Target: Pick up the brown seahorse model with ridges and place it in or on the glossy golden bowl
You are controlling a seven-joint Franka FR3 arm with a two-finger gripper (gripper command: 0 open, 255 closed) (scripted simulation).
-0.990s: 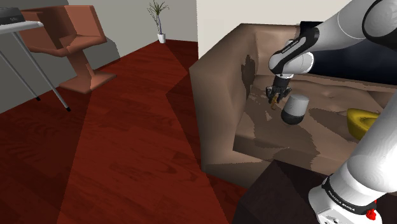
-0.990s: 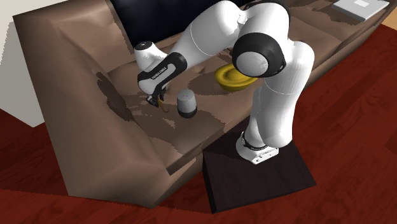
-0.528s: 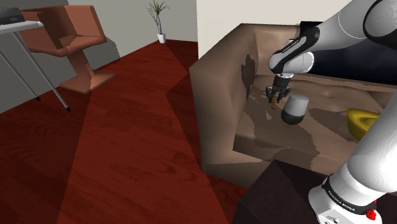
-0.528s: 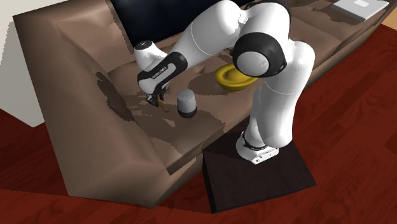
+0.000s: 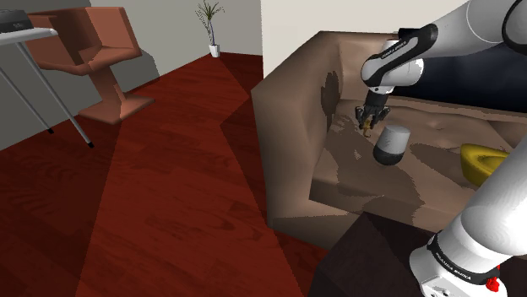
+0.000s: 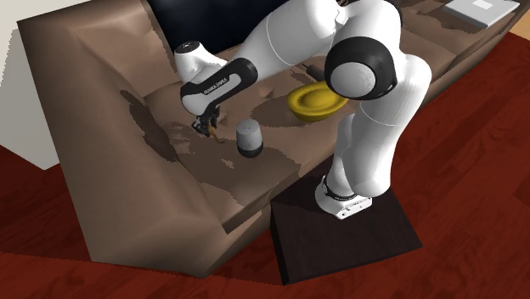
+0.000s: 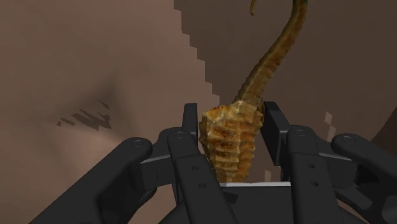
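Observation:
The brown ridged seahorse point(image 7: 234, 137) is clasped between my two black fingers, its curled tail stretching out beyond them over the brown sofa seat. My gripper point(image 5: 368, 124) is shut on it and hangs just above the seat point(image 5: 372, 173), beside the grey cylinder point(image 5: 391, 145). In the second exterior view the gripper point(image 6: 210, 129) holds the seahorse point(image 6: 215, 133) a little above the cushion. The glossy golden bowl point(image 6: 317, 101) sits further along the seat, behind my arm; its edge point(image 5: 481, 160) shows at the shoulder view's right.
A grey cylinder with a dark base point(image 6: 249, 138) stands on the seat right next to the gripper. The sofa's arm point(image 5: 291, 93) and backrest rise close by. My dark stand point(image 6: 340, 225) sits on the red wooden floor. A chair point(image 5: 105, 59) is far off.
The gripper has lifted slightly off the seat with the seahorse in it, and the arm's wrist has risen toward the backrest. The cylinder and the bowl have stayed put.

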